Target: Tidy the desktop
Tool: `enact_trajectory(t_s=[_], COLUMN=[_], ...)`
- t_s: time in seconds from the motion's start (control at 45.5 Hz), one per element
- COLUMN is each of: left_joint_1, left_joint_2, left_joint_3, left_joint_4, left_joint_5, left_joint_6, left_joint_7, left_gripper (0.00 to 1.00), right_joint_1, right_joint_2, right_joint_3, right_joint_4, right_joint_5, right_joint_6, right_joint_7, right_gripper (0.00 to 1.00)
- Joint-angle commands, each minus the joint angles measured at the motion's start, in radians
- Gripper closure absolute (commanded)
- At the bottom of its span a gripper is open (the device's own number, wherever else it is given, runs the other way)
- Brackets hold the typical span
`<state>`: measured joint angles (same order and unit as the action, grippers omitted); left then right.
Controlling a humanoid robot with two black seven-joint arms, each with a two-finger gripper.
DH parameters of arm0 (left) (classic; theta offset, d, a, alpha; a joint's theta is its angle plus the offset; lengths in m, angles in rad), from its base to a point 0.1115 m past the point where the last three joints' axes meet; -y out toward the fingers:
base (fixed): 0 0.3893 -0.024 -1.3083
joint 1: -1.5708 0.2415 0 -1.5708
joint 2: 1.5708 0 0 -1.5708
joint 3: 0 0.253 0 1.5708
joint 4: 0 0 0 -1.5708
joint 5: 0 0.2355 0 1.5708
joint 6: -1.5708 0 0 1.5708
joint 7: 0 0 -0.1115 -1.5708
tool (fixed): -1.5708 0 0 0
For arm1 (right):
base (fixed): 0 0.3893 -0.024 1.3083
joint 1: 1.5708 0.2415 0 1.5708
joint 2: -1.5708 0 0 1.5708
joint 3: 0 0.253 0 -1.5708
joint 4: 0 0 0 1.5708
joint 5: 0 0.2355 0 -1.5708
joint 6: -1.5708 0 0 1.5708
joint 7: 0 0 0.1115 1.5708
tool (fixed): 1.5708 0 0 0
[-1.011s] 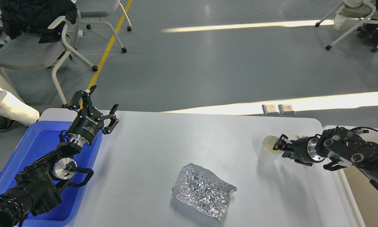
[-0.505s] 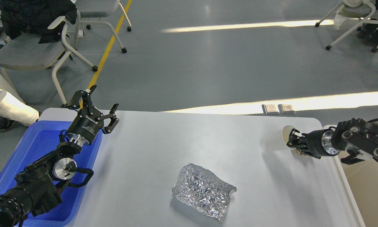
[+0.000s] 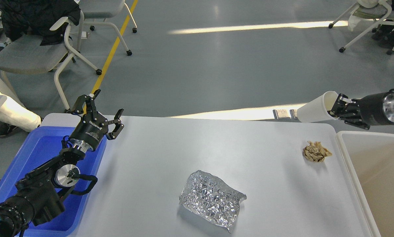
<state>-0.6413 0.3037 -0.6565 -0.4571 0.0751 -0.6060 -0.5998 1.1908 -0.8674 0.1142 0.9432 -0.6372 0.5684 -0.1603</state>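
Head view: desktop [image 3: 170, 154] fills the lower middle, white, rounded corners. Blue tray [image 3: 36, 154] sits at its left edge, beige bin [image 3: 378, 174] at its right edge.

Left gripper [image 3: 102, 106] hangs over the desktop's far-left corner, just above the tray's far end. Fingers spread wide, nothing between them. Left arm runs back over the tray toward the lower-left frame edge.

Right gripper [image 3: 338, 106] is up off the desktop, past its far-right corner, above the floor line. Clenched on the rim of a white cup [image 3: 315, 110]; one finger looks inside the mouth, one outside. Cup is tipped on its side, base pointing left, mouth toward the gripper. Clear of the surface, not touching anything else.

On the desktop: crumpled foil [image 3: 211, 200] near the front centre, lying flat-ish, well apart from both grippers. Brown paper wad [image 3: 316, 152] near the right edge, just beside the bin, below the held cup but not touching it.

Background: grey floor, yellow line [image 3: 113, 52], chairs [image 3: 45, 49] far left and far right. Two small flat pads [image 3: 282, 114] on the floor behind the desktop's far edge, partly hidden by the cup.
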Motion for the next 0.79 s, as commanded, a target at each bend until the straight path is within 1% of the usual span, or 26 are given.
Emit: enact_trajectory(t_s=[0.0,0.132,0.242,0.396,0.527,0.615,0.769], left_joint_1=[0.000,0.000,0.000,0.000,0.000,0.000,0.000], left_joint_2=[0.000,0.000,0.000,0.000,0.000,0.000,0.000], left_joint_3=[0.000,0.000,0.000,0.000,0.000,0.000,0.000], left_joint_4=[0.000,0.000,0.000,0.000,0.000,0.000,0.000], left_joint_5=[0.000,0.000,0.000,0.000,0.000,0.000,0.000], left_joint_6=[0.000,0.000,0.000,0.000,0.000,0.000,0.000], left_joint_7=[-0.001,0.000,0.000,0.000,0.000,0.000,0.000], left_gripper=[0.00,0.00,0.00,0.00,0.00,0.00,0.00], right_joint_1=[0.131,0.156,0.174,0.174,0.158,0.106,-0.026], right_joint_2=[-0.087,-0.122,-0.145,-0.153,-0.153,-0.147,-0.127], right_joint_3=[-0.002,-0.001,0.002,0.002,-0.010,-0.014,-0.014], right_joint_4=[0.019,-0.011,-0.072,-0.247,-0.408,-0.504,-0.626], right_joint_5=[0.021,0.047,0.060,0.090,0.165,0.218,0.336], right_joint_6=[0.044,0.036,0.027,-0.010,-0.024,-0.028,-0.102], right_joint_7=[-0.028,-0.034,-0.039,-0.039,-0.041,-0.041,-0.039], right_gripper=[1.00,1.00,1.00,1.00,1.00,1.00,1.00])
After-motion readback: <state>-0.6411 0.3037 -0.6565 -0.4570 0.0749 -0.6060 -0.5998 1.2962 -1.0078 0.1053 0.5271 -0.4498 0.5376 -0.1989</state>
